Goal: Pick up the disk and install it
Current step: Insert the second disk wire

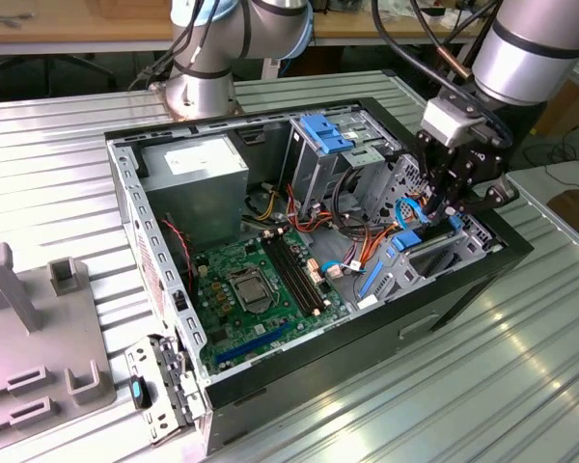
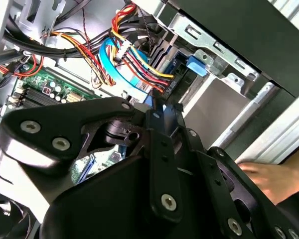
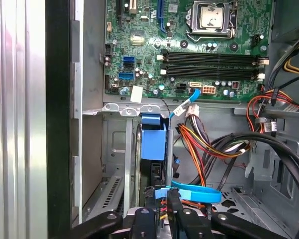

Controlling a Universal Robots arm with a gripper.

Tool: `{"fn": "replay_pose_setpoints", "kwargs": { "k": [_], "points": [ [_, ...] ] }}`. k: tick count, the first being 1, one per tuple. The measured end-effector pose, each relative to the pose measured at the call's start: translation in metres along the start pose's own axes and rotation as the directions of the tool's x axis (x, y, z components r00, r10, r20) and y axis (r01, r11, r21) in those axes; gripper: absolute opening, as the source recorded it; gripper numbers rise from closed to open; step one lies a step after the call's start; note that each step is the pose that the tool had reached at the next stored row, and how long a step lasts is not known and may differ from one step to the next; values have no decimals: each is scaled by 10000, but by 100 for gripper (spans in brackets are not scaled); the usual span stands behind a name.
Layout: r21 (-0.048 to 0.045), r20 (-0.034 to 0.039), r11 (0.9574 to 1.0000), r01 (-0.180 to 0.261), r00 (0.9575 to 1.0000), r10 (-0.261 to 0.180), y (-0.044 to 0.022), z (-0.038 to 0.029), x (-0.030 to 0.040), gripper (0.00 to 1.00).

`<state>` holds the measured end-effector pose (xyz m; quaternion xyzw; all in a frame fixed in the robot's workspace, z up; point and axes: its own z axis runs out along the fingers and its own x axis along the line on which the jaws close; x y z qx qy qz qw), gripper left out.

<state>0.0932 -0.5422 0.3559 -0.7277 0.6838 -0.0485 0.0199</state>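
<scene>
- One robot arm reaches into an open computer case [image 1: 125, 183] lying on its side on a ribbed metal desk [image 1: 521, 386] in the exterior view. The gripper [image 1: 442, 207] hangs over the drive cage at the corner of the case toward the exterior view's right. The disk [image 1: 427, 234], edged in blue, sits directly under the fingers, partly down in that cage. The case also holds a green motherboard [image 1: 261, 289], a grey power supply [image 1: 198, 174] and bundles of coloured cables.
- In the second wrist view, the black gripper linkage [image 2: 154, 149] fills the foreground. Its fingers look drawn close together on a blue edge, though the contact itself is hidden. Beyond lie a blue ribbon cable [image 2: 122, 74] and red and yellow wires. A person's hand [image 2: 274, 179] rests at the edge outside the case.
- In the first wrist view, the fingers [image 3: 175, 211] stand narrow, pinching the near edge of the disk's blue carrier [image 3: 153, 142]. The disk stands on edge in a slot of the metal cage, its long axis running straight away from the fingers toward the motherboard, so it appears largely seated.
</scene>
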Motion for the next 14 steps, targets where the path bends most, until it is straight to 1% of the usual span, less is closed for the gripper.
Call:
{"fn": "replay_pose_setpoints", "kwargs": {
  "k": [3, 5, 14],
  "points": [
    [-1, -1, 10000, 0, 10000, 0, 0, -2, 0, 23],
    [-1, -2, 10000, 0, 10000, 0, 0, -2, 0, 11],
    [0, -2, 10000, 0, 10000, 0, -1, -5, 0, 11]
  ]
}}
